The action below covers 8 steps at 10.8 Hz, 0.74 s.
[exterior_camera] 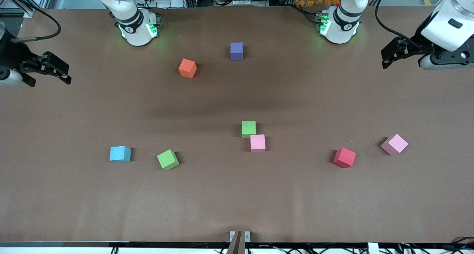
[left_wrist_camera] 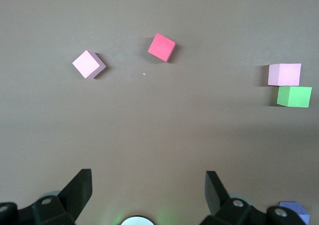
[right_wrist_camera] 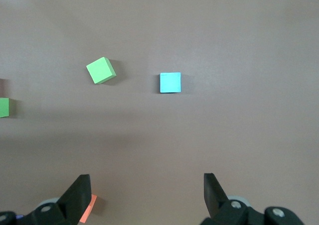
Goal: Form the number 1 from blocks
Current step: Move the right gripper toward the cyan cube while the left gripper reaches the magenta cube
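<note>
Eight blocks lie spread over the brown table (exterior_camera: 296,194). The purple block (exterior_camera: 236,51) sits nearest the robot bases. One green block (exterior_camera: 248,129) lies mid-table, touching a pink cube (exterior_camera: 257,143). The other green block (exterior_camera: 168,159) and the light blue block (exterior_camera: 120,154) lie toward the right arm's end. Toward the left arm's end rests the red block (exterior_camera: 344,157). My left gripper (exterior_camera: 386,60) hangs open and empty over its end of the table; my right gripper (exterior_camera: 67,75) does the same over the other end. The right wrist view shows the light blue block (right_wrist_camera: 170,82) and a green block (right_wrist_camera: 101,70).
An orange cube (exterior_camera: 187,68) lies beside the purple block, toward the right arm's end. A second pink cube (exterior_camera: 394,144) sits beside the red block (left_wrist_camera: 161,47), toward the left arm's end. The arm bases (exterior_camera: 137,28) stand along the table's edge farthest from the front camera.
</note>
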Motion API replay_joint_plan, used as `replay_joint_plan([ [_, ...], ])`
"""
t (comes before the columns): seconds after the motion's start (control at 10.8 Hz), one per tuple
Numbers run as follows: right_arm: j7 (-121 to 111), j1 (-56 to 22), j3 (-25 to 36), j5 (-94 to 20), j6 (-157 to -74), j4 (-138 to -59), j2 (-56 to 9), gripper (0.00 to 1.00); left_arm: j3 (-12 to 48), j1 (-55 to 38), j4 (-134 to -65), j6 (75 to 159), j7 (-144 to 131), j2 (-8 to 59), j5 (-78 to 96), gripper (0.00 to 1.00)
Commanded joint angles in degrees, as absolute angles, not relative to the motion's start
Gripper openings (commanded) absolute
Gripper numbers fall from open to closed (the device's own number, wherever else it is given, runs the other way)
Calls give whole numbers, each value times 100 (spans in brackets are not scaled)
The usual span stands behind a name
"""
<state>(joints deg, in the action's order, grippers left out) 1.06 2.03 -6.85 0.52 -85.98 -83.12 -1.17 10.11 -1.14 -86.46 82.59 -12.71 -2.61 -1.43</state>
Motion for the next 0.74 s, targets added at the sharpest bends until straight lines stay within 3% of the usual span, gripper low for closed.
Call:
replay_joint_plan([
  [0.0, 18, 255, -712, 150, -8578, -8226, -184, 100, 1020, -79, -8596, 8305, -1099, -237, -290, 100],
  [0.65, 18, 264, -712, 114, -8578, -8350, -473, 100, 1090, -176, -8736, 8894, -1195, 245, -123, 100],
])
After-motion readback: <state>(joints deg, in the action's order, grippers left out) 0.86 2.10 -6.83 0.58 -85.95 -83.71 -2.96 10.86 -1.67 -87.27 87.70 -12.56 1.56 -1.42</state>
